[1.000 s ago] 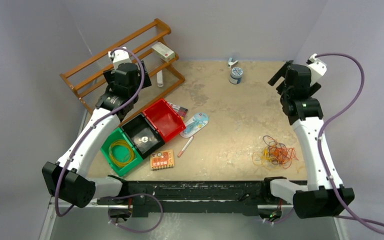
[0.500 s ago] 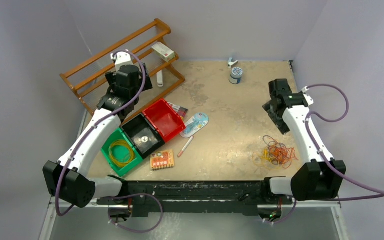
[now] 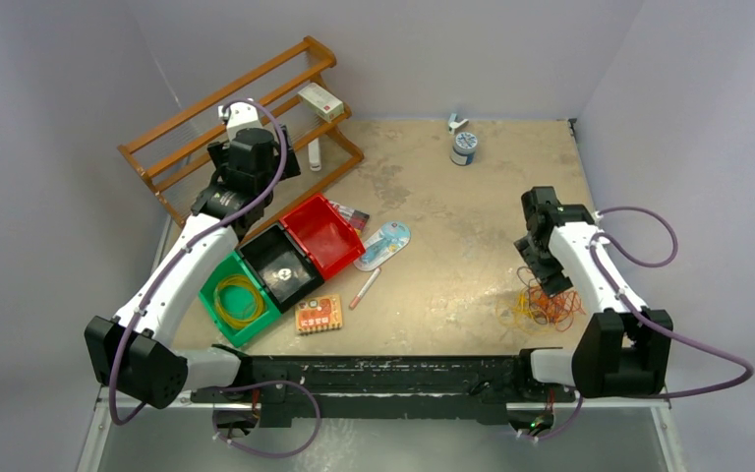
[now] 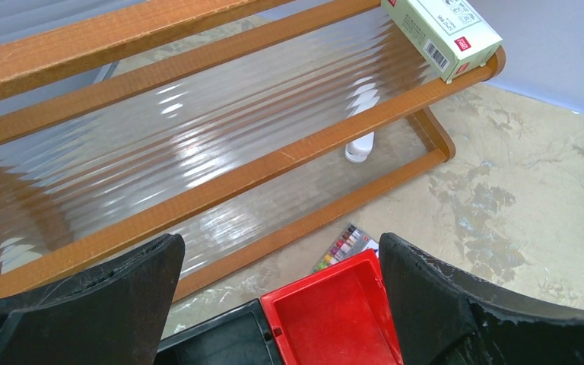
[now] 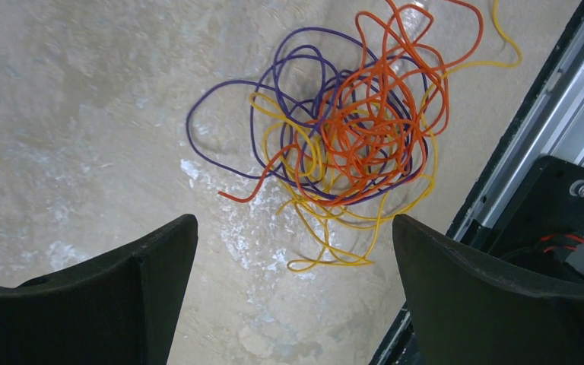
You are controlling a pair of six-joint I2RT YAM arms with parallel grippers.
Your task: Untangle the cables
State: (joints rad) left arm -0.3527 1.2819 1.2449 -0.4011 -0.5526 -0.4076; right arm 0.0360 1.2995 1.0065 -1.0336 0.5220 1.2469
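Observation:
The cables (image 3: 544,304) lie in one tangle of orange, yellow and dark purple-blue loops on the table at the near right. In the right wrist view the tangle (image 5: 353,141) sits just ahead of the fingers, with a yellow loop reaching in between the tips. My right gripper (image 3: 551,286) (image 5: 293,222) is open and empty, pointing down just above the tangle's far edge. My left gripper (image 3: 273,162) (image 4: 280,242) is open and empty, held high over the far end of the red bin (image 4: 334,319), facing the wooden rack. A yellow cable coil (image 3: 239,298) lies in the green bin.
A wooden rack (image 3: 189,121) with a pale box (image 3: 320,100) stands at the far left. Red (image 3: 320,234), black (image 3: 280,264) and green (image 3: 218,313) bins sit in a row. An orange card (image 3: 319,313), a pen (image 3: 365,288), a blue-white pack (image 3: 384,246) and a bottle (image 3: 463,146) lie about. The metal front rail (image 5: 547,114) runs beside the tangle.
My right arm has swung from the far right corner toward the near side and lowered over the cable tangle. The left arm has barely moved.

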